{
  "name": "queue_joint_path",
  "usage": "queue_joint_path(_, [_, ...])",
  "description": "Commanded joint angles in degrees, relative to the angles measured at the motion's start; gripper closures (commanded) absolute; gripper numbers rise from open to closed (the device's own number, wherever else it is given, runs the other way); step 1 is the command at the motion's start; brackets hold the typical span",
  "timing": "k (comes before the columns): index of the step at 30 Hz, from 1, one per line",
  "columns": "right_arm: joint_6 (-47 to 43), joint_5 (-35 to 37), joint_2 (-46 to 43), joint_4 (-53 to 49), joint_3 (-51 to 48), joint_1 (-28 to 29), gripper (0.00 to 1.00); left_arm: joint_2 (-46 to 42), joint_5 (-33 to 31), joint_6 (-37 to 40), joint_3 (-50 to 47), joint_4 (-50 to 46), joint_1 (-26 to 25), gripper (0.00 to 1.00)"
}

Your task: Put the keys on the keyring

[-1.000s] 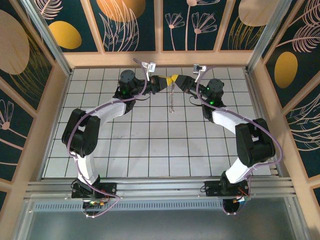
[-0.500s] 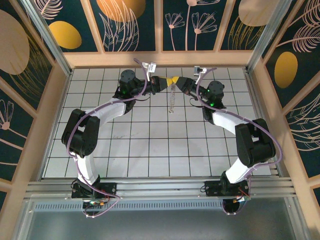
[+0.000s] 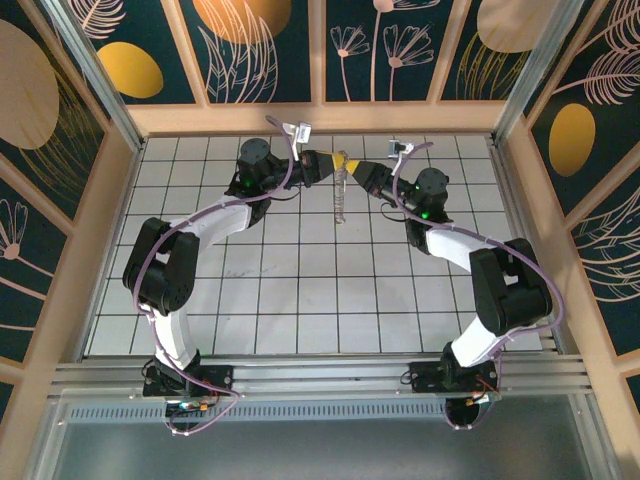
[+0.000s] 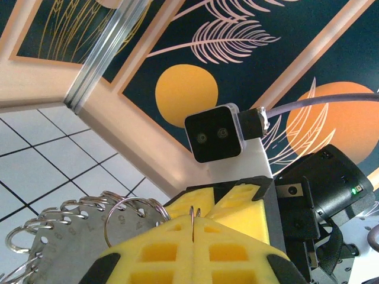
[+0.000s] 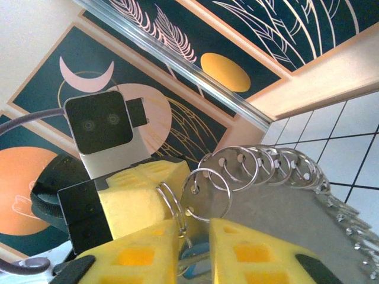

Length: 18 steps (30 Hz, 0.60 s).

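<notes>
High over the far tiles my left gripper (image 3: pixel 328 160) and right gripper (image 3: pixel 357 169) meet tip to tip. The keyring (image 3: pixel 341 197) hangs below them, a grey metal disc (image 4: pixel 65 239) edged with several small wire rings (image 5: pixel 254 165). My left gripper (image 4: pixel 194 223) is shut on one thin double-wire ring, which sticks up from the seam of its yellow pads. In the right wrist view that ring (image 5: pixel 172 204) rests against the tips of my right gripper (image 5: pixel 198 236). Its pads are part open and hold nothing yet; something blue shows through the narrow gap between them.
The white tiled floor (image 3: pixel 300 270) lies below, boxed in by wooden walls with dark painted panels (image 3: pixel 400 45). Each wrist camera faces the other close up: the right arm's (image 4: pixel 214 134) and the left arm's (image 5: pixel 98 127). Both arms arch inward from their bases at the near edge.
The right gripper has dipped a little. The hanging keyring has swung slightly. The left gripper stays shut on its ring.
</notes>
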Motion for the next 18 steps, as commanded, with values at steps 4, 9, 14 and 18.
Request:
queue_joint_path(4, [1.0, -1.0, -1.6, 3.3, -1.1, -0.4, 0.86, -2.7, 0.2, 0.7, 2.3, 4.0, -0.3, 1.00])
queue_joint_path(9, [1.5, -0.7, -1.2, 3.8, -0.4, -0.4, 0.84, -2.8, 0.2, 0.6, 2.1, 4.1, -0.4, 1.00])
queue_joint_path(14, [1.3, 0.3, -1.1, 3.9, 0.8, -1.0, 0.82, -2.8, 0.2, 0.6, 2.0, 4.1, -0.6, 1.00])
queue_joint_path(18, [1.9, 0.7, -0.9, 4.6, 1.8, -1.8, 0.82, -2.7, 0.2, 0.6, 2.1, 4.2, -0.8, 1.00])
